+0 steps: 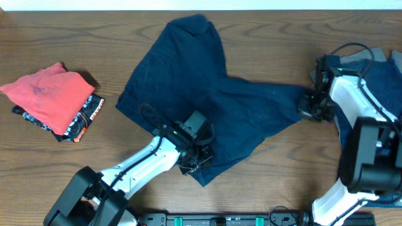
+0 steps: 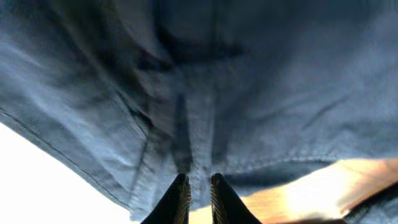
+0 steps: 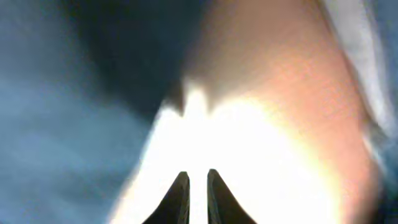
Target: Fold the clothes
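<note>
A large dark navy garment (image 1: 207, 94) lies spread and rumpled across the middle of the table. My left gripper (image 1: 196, 156) is at its near edge. In the left wrist view the jaws (image 2: 199, 180) are closed on a raised fold of the navy garment (image 2: 205, 93). My right gripper (image 1: 308, 107) is at the garment's right corner. In the right wrist view its jaws (image 3: 193, 177) are shut with nothing seen between them, and blurred navy fabric (image 3: 68, 118) lies to the left.
A folded red garment (image 1: 50, 93) lies on a black one with orange-white print (image 1: 85, 122) at the far left. A navy, grey-edged pile (image 1: 380, 81) lies at the right edge, under my right arm. Bare wood shows along the front.
</note>
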{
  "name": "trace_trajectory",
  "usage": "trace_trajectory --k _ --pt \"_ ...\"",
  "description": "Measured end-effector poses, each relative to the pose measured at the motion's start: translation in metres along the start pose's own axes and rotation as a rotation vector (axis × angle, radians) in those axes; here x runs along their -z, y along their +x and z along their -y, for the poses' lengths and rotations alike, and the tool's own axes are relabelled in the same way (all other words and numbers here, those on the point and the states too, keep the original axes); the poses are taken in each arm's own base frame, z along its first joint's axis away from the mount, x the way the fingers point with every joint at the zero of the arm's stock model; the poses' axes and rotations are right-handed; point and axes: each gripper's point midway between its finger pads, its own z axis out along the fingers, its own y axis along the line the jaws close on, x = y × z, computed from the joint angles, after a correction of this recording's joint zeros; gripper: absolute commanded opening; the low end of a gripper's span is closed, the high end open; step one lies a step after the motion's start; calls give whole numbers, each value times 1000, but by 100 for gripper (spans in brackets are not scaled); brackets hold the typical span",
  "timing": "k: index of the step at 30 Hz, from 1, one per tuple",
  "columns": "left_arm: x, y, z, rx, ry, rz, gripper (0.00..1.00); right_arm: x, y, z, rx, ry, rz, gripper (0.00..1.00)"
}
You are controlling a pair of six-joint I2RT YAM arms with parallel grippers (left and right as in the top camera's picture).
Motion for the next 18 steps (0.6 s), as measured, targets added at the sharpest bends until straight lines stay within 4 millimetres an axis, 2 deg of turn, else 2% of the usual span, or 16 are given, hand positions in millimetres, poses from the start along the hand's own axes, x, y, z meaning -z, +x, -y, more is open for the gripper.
trace_trajectory --k 2,5,6,9,10,14,18 --pt "3 -8 -1 13 6 14 15 7 16 14 -22 58 -47 10" --pt "9 -29 -6 56 20 50 16 10 28 25 -41 112 -87 10" --pt "12 -36 -8 69 22 63 24 10 30 27 -46 122 -91 10" --pt "21 -61 -14 113 40 111 75 9 30 29 -52 136 -88 12" --pt "24 -70 -16 126 50 130 84 9 29 29 -54 137 -84 14" --pt "35 -99 -30 188 52 201 85 8 26 29 -63 137 -68 19" --pt "41 -114 -41 217 35 250 86 8 25 28 -66 137 -66 20"
